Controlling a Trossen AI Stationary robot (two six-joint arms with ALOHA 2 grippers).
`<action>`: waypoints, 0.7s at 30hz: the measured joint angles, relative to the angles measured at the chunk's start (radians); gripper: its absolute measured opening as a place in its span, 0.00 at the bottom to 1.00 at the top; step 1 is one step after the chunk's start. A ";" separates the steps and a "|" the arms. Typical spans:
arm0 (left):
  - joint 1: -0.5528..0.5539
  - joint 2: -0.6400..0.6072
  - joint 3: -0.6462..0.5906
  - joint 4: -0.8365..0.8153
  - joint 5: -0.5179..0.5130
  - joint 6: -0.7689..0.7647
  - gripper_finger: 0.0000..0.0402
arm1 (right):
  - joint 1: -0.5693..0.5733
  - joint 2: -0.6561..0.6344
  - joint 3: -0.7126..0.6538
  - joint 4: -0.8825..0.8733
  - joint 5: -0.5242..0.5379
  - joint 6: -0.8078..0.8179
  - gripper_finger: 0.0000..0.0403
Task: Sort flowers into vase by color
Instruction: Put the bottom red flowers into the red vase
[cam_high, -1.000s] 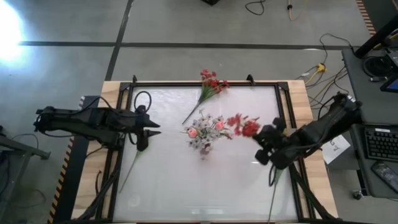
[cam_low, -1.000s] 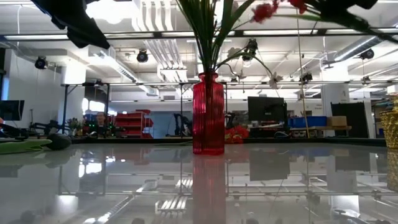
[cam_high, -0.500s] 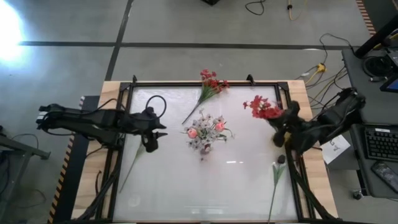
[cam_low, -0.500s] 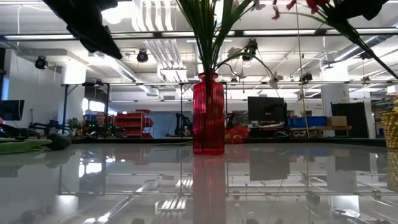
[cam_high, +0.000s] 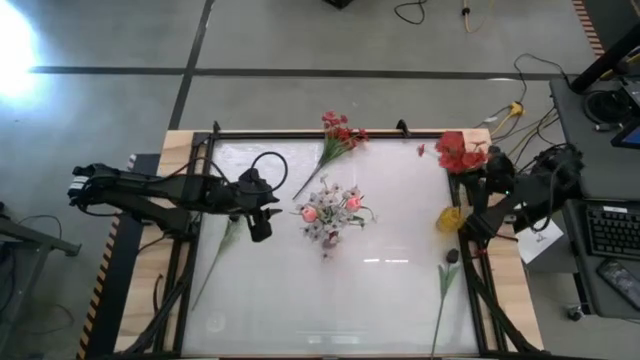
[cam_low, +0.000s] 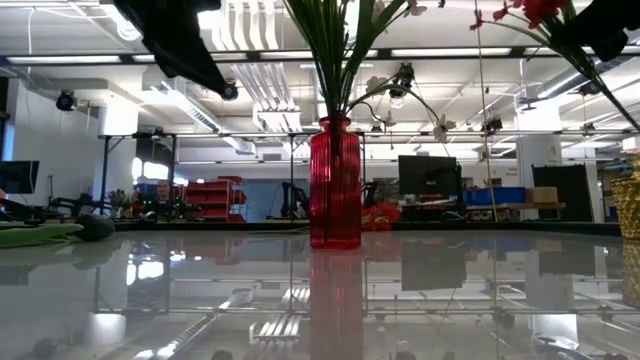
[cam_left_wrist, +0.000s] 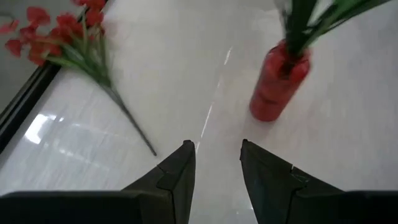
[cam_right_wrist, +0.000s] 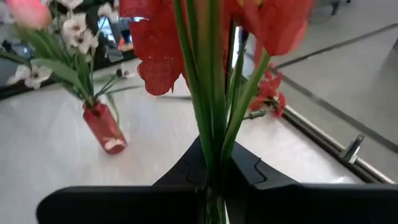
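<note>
A red ribbed vase stands mid-table and holds white and pink flowers. My right gripper is over the table's right edge, beside a yellow vase, shut on a red-blossom spray. My left gripper hovers open left of the red vase, touching nothing. A second red spray lies flat at the far edge. A green stalk lies on the left side of the table. A dark-budded stem lies at the right. My right gripper pinches the red spray's bundled green stalks between its two fingers, which lie across them. The blossoms stand beyond the fingertips. The spray is lifted clear of the table, and in the low view its stalk slants down to the right.
The glass tabletop sits in a black frame on a wooden base. The yellow vase's rim shows at the low view's right edge. Open glass lies near the table's near edge. A desk with a keyboard stands to the right.
My right gripper has carried the red spray from beside the red vase toward the table's right and far edges, and it now hangs over the right edge by the yellow vase. My left gripper has moved right toward the red vase, staying open.
</note>
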 joint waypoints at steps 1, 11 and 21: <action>0.000 0.008 0.000 0.000 -0.012 -0.012 0.29 | 0.000 -0.019 -0.006 0.005 0.002 -0.014 0.04; 0.015 0.079 0.001 0.073 -0.059 -0.040 0.29 | -0.001 -0.115 -0.080 0.110 -0.015 -0.076 0.04; 0.068 0.115 0.001 0.179 -0.059 -0.031 0.29 | -0.003 -0.107 -0.083 0.103 -0.007 0.035 0.04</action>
